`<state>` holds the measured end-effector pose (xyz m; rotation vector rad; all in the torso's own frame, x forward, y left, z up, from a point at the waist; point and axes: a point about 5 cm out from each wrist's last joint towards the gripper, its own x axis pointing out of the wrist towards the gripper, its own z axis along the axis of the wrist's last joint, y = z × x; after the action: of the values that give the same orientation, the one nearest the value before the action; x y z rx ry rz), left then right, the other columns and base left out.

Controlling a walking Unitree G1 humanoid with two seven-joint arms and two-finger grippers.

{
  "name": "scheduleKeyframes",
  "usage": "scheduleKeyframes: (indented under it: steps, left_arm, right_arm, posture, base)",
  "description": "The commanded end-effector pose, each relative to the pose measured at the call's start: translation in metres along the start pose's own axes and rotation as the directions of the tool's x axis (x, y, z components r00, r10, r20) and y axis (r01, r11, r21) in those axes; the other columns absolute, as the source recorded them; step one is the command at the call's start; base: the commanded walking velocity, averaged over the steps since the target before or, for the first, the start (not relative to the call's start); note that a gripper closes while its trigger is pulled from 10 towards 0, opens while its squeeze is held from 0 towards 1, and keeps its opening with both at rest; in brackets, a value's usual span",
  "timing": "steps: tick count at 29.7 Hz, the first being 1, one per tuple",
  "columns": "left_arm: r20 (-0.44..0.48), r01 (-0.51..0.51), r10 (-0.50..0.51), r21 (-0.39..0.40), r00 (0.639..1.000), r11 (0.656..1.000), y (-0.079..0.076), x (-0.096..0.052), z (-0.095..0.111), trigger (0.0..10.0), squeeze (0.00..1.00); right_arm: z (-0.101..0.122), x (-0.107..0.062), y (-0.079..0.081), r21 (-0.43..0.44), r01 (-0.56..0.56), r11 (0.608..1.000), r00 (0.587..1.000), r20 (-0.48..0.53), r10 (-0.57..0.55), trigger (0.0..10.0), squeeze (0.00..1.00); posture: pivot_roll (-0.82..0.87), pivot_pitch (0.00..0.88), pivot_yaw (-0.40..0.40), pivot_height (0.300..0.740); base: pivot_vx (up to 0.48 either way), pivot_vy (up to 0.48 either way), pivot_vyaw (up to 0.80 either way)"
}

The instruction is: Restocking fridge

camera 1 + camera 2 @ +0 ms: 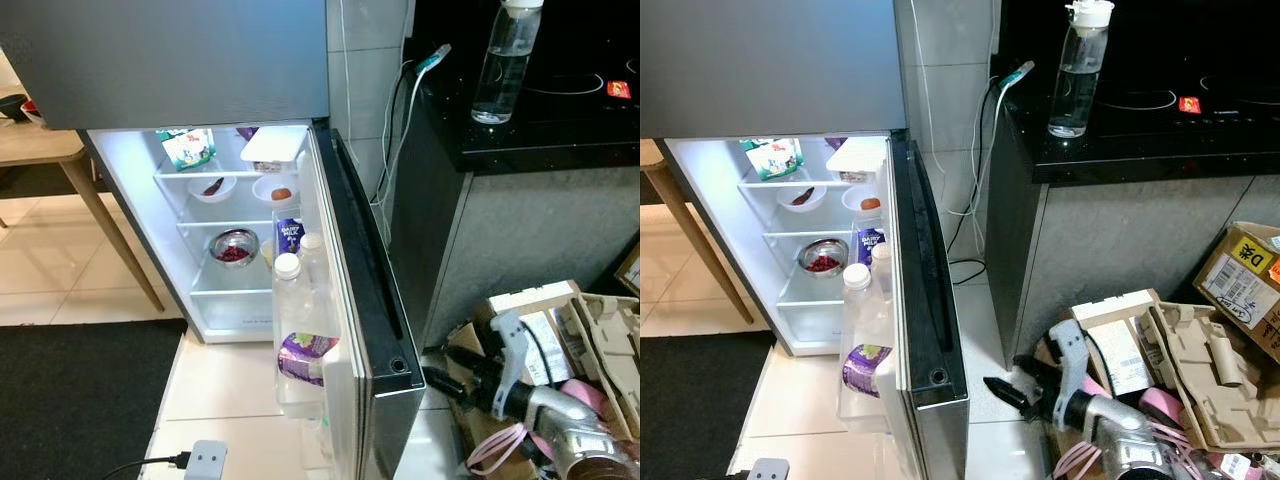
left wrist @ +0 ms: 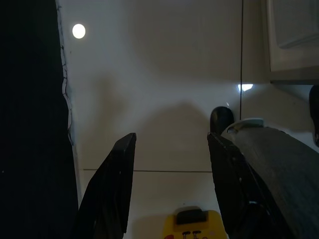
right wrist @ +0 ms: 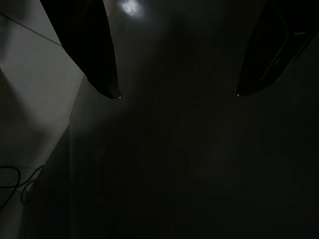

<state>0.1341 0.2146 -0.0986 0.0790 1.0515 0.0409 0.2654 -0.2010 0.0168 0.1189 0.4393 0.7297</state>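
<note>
1. Right gripper (image 1: 1002, 390): low beside open fridge door (image 1: 925, 300), arm reaching leftward, fingers spread wide, empty
2. Left gripper (image 2: 169, 189): pointed down at tiled floor (image 2: 159, 99), fingers parted, empty
3. Water bottle (image 1: 1077, 68): upright on black counter (image 1: 1140, 135)

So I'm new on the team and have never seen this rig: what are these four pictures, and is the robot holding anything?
It is a walking humanoid robot that is restocking a fridge. The two bright pictures come from the two eyes of a camera on its head, looking down. They show the open fridge, its door shelf with a capped bottle, a clear water bottle on the black counter, and open cardboard boxes on the floor. The two darker pictures come from cameras on its wrists, looking along its black fingers. The left gripper is open over pale floor tiles. The right gripper is open too, low beside the fridge door. Neither holds anything.
</note>
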Motion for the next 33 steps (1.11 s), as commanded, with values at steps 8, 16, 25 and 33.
scheduleKeyframes:
  steps: [8,16,25,33]
  left_arm:
    - [-0.009,-0.007,0.007,-0.014,1.000,1.000,-0.002,-0.001,-0.005,10.0,0.00]
    - [-0.016,-0.013,0.013,-0.018,1.000,1.000,-0.002,-0.001,-0.007,10.0,0.00]
    - [-0.019,-0.016,0.016,-0.026,1.000,1.000,-0.003,-0.001,-0.009,10.0,0.00]
    - [-0.017,-0.018,0.017,-0.034,1.000,0.999,-0.004,-0.001,-0.008,10.0,0.00]
  right_arm:
    - [-0.017,0.025,0.021,-0.040,0.019,0.999,0.997,-0.070,-0.022,10.0,0.00]
    - [-0.014,0.032,0.026,-0.084,-0.011,0.996,0.997,-0.081,0.004,10.0,0.00]
    - [-0.006,0.042,0.032,-0.137,-0.065,0.989,0.995,-0.081,0.054,10.0,0.00]
    - [-0.008,0.045,0.032,-0.136,-0.044,0.990,0.995,-0.097,0.031,10.0,0.00]
  posture:
    - [-0.18,0.000,0.013,0.740]
    - [-0.18,0.000,0.005,0.740]
    - [-0.17,0.000,-0.001,0.740]
    - [-0.16,0.000,-0.003,0.740]
  base:
    - [0.000,0.000,0.78]
    - [0.000,0.000,0.78]
    - [0.000,0.000,0.78]
    - [0.000,0.000,0.78]
